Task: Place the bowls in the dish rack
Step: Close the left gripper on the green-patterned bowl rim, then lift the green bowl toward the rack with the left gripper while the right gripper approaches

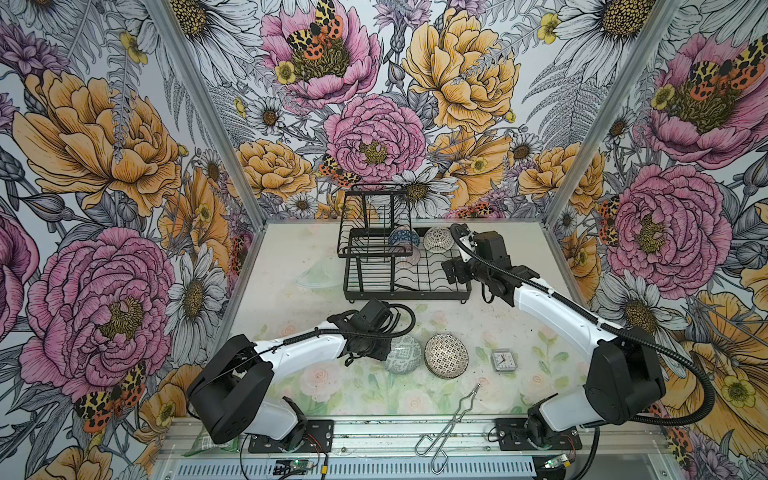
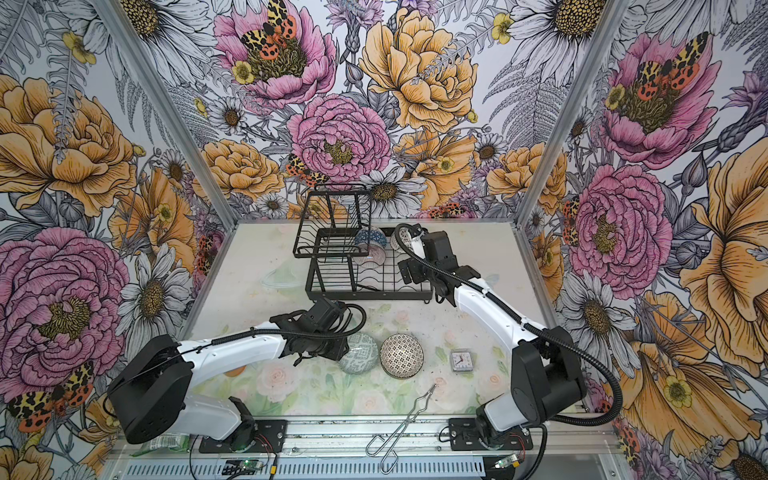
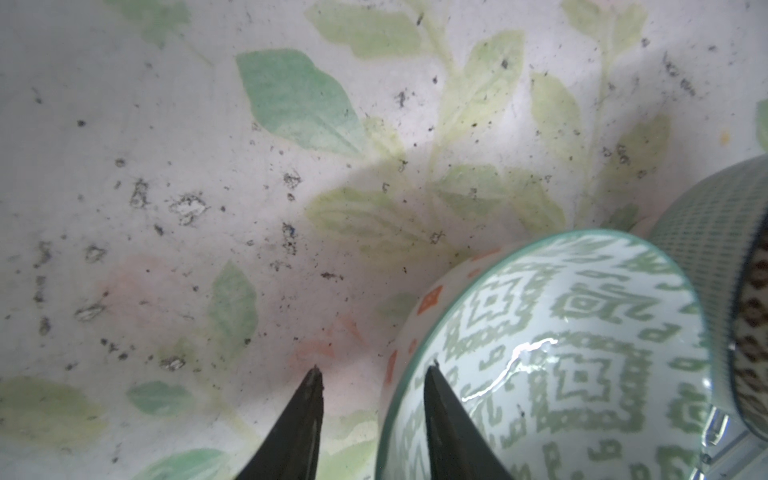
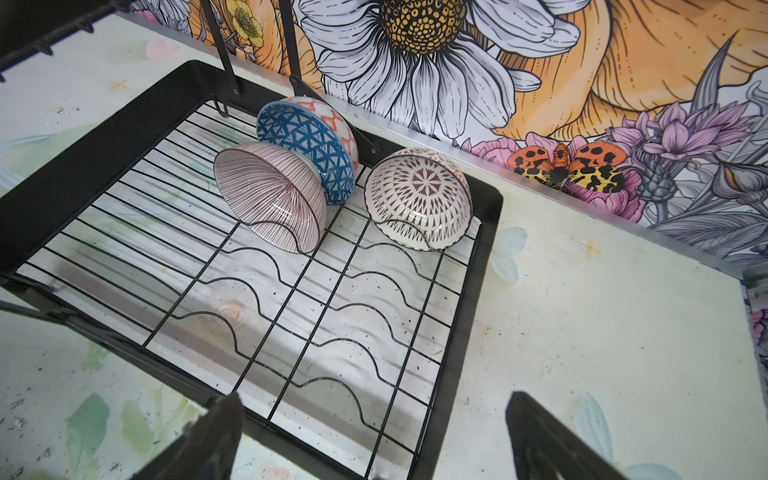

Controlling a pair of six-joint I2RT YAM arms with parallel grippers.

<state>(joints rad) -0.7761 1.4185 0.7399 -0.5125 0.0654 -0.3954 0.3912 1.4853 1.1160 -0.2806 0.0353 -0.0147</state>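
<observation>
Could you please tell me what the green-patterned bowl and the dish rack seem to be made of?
Green-patterned bowl: probably glazed ceramic; glossy inside with a bright reflection streak. Dish rack: apparently metal wire, matte black coating; thin rigid rods.

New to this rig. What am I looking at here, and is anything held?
Two robot arms stand at a table, each ending in two fingers. The wide pictures come from one overhead stereo camera; the close-ups come from a camera on each wrist. A black wire dish rack holds three bowls tipped on their sides: blue-triangle bowl, pink-striped bowl, dotted bowl. Loose on the table: green maze bowl, mosaic bowl beside it, small clock, metal tongs. The left fingers straddle the green maze bowl's rim, not yet pinching it. The right fingers are open and empty at the rack's edge.
</observation>
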